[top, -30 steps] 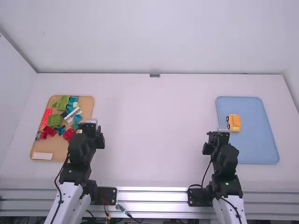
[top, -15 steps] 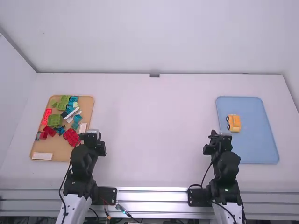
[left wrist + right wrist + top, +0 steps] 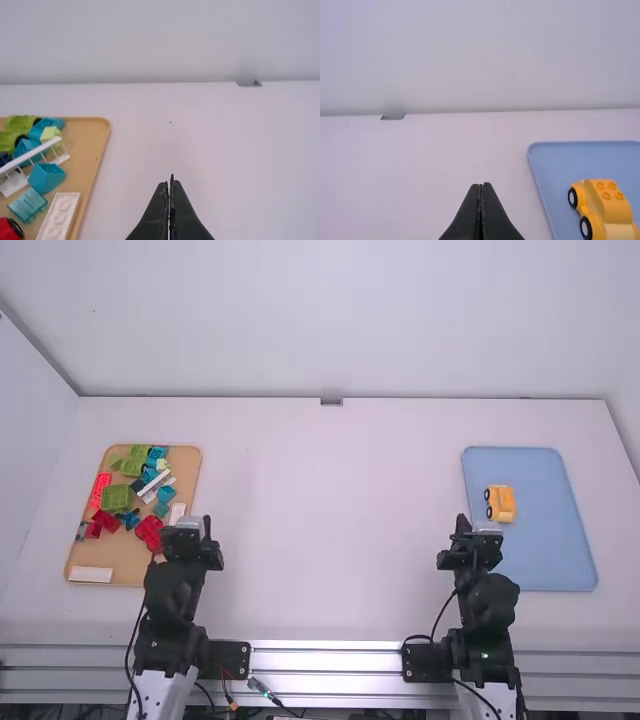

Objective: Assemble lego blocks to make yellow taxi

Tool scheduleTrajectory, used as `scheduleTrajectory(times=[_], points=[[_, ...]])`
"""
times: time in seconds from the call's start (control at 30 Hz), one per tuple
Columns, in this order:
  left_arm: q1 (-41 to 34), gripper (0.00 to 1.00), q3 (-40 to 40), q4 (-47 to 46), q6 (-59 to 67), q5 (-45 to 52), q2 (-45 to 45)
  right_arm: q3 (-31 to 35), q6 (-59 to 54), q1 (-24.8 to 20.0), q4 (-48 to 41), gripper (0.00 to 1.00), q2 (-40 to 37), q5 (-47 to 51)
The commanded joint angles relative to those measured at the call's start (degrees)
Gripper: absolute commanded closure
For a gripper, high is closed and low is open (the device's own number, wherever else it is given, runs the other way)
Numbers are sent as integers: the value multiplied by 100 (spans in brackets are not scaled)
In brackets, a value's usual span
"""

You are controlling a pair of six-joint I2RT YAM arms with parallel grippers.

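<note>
Tabletop [image 3: 330, 530] stretches wide between tan tray [image 3: 122, 554] and blue tray [image 3: 545, 555] edges, left pincer [image 3: 190, 538] and right pincer [image 3: 475, 545] closed.

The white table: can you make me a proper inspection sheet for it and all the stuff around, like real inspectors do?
Surface: white table, bare across the middle.
Job's things: yellow car with black wheels and studs on top, upright on the blue tray.
Clutter: green blocks, red blocks, blue blocks and a white ladder-like piece jumbled on the tan tray.
Grippers: left gripper and right gripper, fingers shut, holding nothing.
Cables: wires by the left arm's base.
Surroundings: white wall behind.
</note>
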State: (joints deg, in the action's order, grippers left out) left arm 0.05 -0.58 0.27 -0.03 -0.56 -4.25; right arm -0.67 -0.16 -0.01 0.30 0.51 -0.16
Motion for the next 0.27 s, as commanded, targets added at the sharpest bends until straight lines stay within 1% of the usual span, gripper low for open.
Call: scheduleTrajectory(times=[0.0,0.23], points=[[-5,100,58,-27,3,56,179,67,16,1,-30,100,-51,16],[-5,100,58,-27,3,56,425,67,16,1,-30,100,-51,16]])
